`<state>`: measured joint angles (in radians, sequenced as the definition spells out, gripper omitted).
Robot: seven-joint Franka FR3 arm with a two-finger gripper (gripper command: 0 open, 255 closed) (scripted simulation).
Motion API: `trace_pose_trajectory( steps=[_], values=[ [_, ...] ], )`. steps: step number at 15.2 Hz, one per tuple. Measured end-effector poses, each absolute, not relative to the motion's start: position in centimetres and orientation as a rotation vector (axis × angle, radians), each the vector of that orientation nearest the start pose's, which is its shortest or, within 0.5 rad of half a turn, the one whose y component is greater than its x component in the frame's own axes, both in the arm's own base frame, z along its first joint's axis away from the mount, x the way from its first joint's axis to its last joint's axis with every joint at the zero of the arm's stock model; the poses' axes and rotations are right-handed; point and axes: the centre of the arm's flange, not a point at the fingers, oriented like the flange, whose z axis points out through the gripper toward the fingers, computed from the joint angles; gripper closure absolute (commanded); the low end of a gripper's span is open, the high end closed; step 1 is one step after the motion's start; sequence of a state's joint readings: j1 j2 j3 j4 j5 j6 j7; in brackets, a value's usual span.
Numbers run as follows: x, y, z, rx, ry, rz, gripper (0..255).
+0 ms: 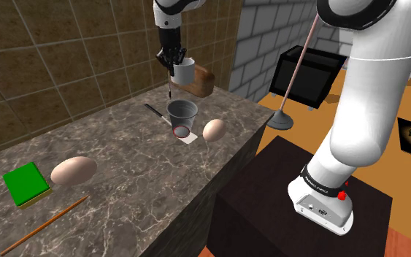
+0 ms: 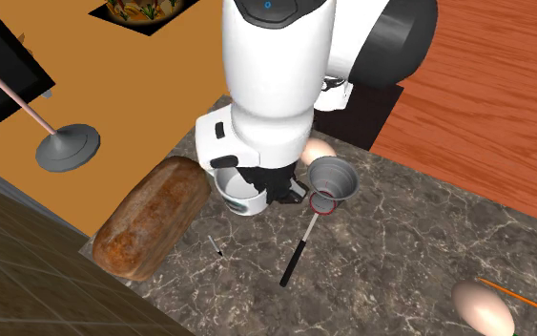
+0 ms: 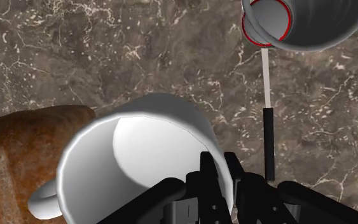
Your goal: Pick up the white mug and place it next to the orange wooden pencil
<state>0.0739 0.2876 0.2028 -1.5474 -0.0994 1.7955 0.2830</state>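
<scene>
Since the jaws are clenched on the rim of the white mug (image 3: 142,143), one finger inside and one outside, the pick-up is judged done. The mug hangs tilted, apparently clear of the worktop (image 1: 123,153), just beside a brown loaf (image 1: 202,80) and near a grey cup (image 1: 182,113). The carry is in hand. The orange pencil (image 1: 47,222) lies well apart, beyond an egg (image 1: 73,171) and a green block (image 1: 26,184). The next move calls for a level traverse over these, then lowering beside it.

arm stretched far out from its stand, wrist pointing down; gripper (image 1: 173,57) sits just above white mug (image 1: 185,71); fingers clamped across its rim; mug hangs from them
</scene>
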Motion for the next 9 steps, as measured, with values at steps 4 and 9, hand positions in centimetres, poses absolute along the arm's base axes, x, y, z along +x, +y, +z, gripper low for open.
trace_pose_trajectory(
  steps=[4, 9],
  values=[
    [58.7, 19.3, 48.4, -3.188, -0.017, 0.034, 255],
    [54.8, 24.5, 48.8, -3.188, -0.018, 0.034, 255]
  ],
)
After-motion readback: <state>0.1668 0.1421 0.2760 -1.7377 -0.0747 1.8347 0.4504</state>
